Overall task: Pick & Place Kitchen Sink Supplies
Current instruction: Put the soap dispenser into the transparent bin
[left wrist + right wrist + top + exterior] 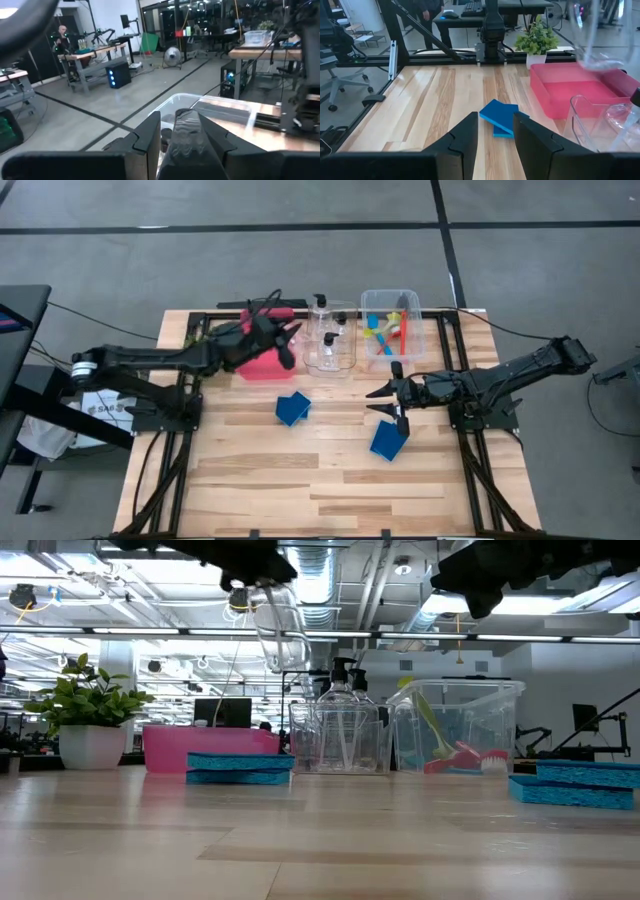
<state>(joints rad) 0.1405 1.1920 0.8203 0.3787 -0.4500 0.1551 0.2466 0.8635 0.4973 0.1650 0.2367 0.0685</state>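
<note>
While both arms hung above the pale wood-plank table [250, 480], the left gripper [290, 345] was at the upper middle of the overhead frame, over the red tray [262, 366], its fingers [150, 135] clamped on a clear bottle [277, 625] lifted well off the surface — in the low view it dangled at upper centre. The right gripper [385, 402] hovered right of centre, fingers [465, 135] parted with nothing between them, just above one pair of stacked blue sponges [389, 441]. Another pair of stacked blue sponges [293, 408] lay near the table's middle, well apart from the first.

Along the table's upper edge in the overhead frame stood two clear bins side by side: the left bin [345, 362] held clear pump bottles [321, 307] with black tops, the right bin [425, 325] held red, blue and yellow-green brushes [385, 330]. A small leafy plant [88, 700] in a white pot sat at the left of the low view, beside the tray.

Beyond the table lay a grey floor [300, 250] crossed by dark lines; the room behind was an open workshop with ceiling lights [560, 605], exposed ducts, other benches [95, 52] and a floor fan [172, 54].
</note>
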